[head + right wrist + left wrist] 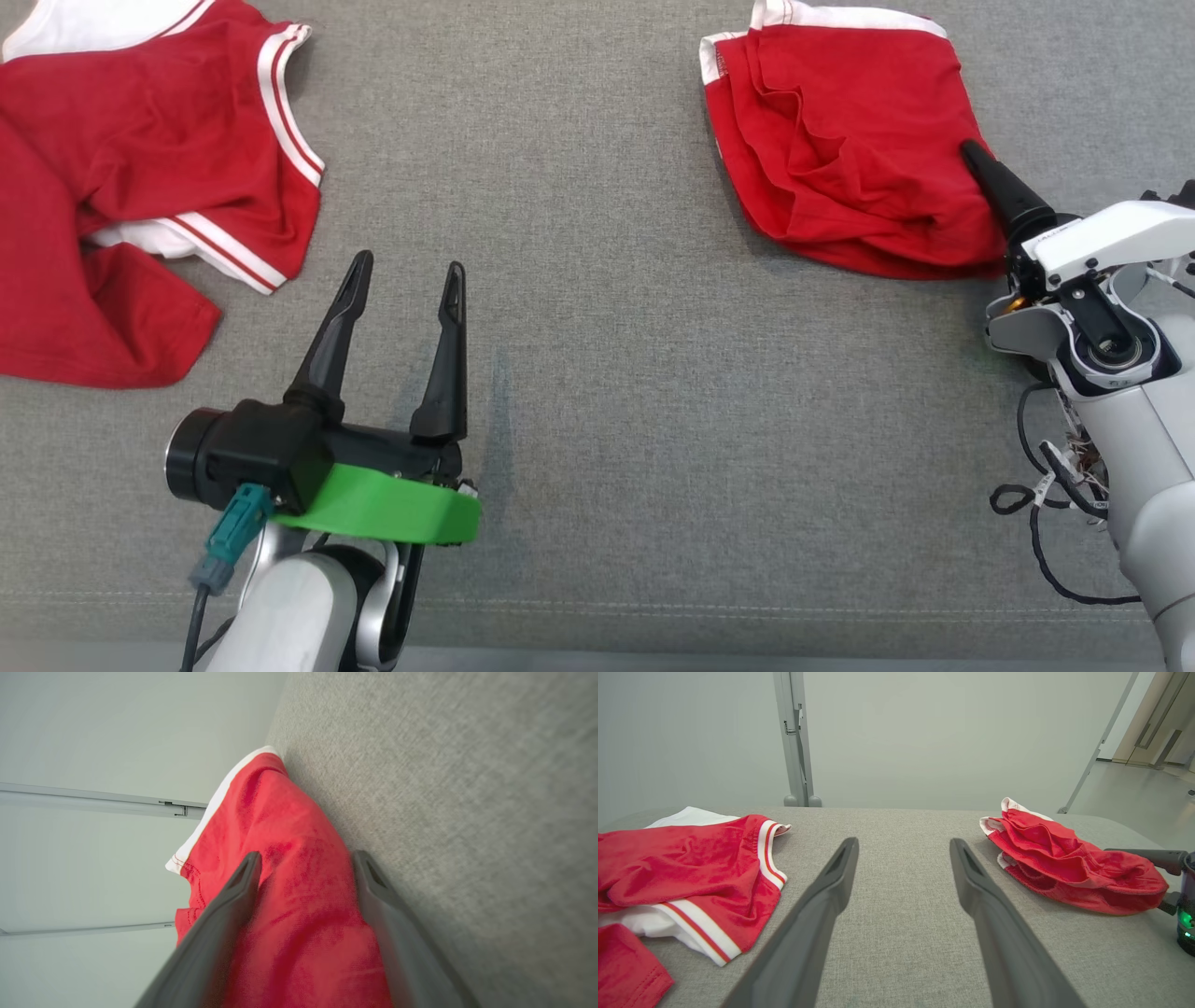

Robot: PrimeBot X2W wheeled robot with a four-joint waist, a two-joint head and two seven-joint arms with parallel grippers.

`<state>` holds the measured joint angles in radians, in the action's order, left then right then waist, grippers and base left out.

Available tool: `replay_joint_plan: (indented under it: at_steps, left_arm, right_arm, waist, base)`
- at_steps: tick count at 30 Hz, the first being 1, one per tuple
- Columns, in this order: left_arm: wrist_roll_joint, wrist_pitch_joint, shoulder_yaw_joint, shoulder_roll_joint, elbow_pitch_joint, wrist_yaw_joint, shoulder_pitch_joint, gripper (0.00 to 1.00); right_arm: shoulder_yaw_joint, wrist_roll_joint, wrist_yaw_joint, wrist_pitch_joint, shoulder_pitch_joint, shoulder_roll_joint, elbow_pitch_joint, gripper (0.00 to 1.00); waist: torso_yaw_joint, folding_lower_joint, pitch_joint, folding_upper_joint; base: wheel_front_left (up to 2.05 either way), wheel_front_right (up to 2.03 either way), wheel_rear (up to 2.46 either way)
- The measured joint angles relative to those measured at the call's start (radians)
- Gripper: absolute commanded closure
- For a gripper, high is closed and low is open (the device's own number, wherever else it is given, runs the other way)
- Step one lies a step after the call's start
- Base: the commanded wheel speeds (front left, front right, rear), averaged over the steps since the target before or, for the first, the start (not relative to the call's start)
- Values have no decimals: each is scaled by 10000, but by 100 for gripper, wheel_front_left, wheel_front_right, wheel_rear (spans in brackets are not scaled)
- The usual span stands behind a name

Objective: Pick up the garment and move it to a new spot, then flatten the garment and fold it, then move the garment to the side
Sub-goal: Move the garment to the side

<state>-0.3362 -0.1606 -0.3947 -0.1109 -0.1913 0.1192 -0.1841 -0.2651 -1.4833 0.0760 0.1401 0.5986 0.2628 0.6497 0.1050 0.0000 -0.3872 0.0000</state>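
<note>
Nearest, the left gripper [408, 263] hovers over the grey desk [607, 373], jaws apart and empty. Farther right, the right gripper [307, 856] has its jaws spread wide astride an edge of the folded red garment [840, 140], not clamped. Folding looks done, and the shift aside seems in hand or finished. A crumpled red shirt [140, 187] lies far left.

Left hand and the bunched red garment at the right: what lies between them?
Nothing: the grey cloth surface between the left hand and that red garment is bare. The head view and the left wrist view both show it.
</note>
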Motion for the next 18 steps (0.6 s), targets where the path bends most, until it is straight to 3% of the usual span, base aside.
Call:
replay_joint_plan:
  at_steps: [3, 4, 5, 7, 9, 10, 18]
  left_arm:
    - [13, -4, 2, 4, 15, 0, -1, 0]
    - [13, -42, 2, 6, 29, 2, -1, 0]
    - [13, -90, 6, 10, 36, 0, -1, 0]
    - [13, -90, 13, 17, 59, 0, -1, 0]
    - [13, -90, 29, 21, 79, 0, -1, 0]
    - [13, -90, 40, 25, 90, 2, -1, 0]
    - [67, -174, 169, 21, 107, 2, 0, 0]
  right_arm:
    - [-219, 130, 31, 226, 119, 59, 84, 0]
    - [-282, 194, 40, 236, 139, 77, 102, 19]
    - [-334, 255, 71, 238, 163, 92, 115, 51]
    - [-426, 401, 79, 238, 218, 115, 136, 69]
    - [-502, 512, 115, 238, 295, 125, 186, 94]
    - [-527, 573, 119, 236, 321, 123, 196, 100]
    - [-709, 673, 295, 295, 694, -205, 228, 100]
  waist:
    - [28, 0, -1, 0]
    - [33, 0, 1, 0]
    - [35, 0, 4, 0]
    - [31, 0, 12, 0]
    - [17, 0, 24, 0]
    - [6, 0, 31, 0]
    - [-251, 1, 70, 0]
  base:
    - [0, 0, 0]
    - [0, 0, 0]
    - [0, 0, 0]
    - [0, 0, 0]
    - [0, 0, 0]
    - [0, 0, 0]
    - [0, 0, 0]
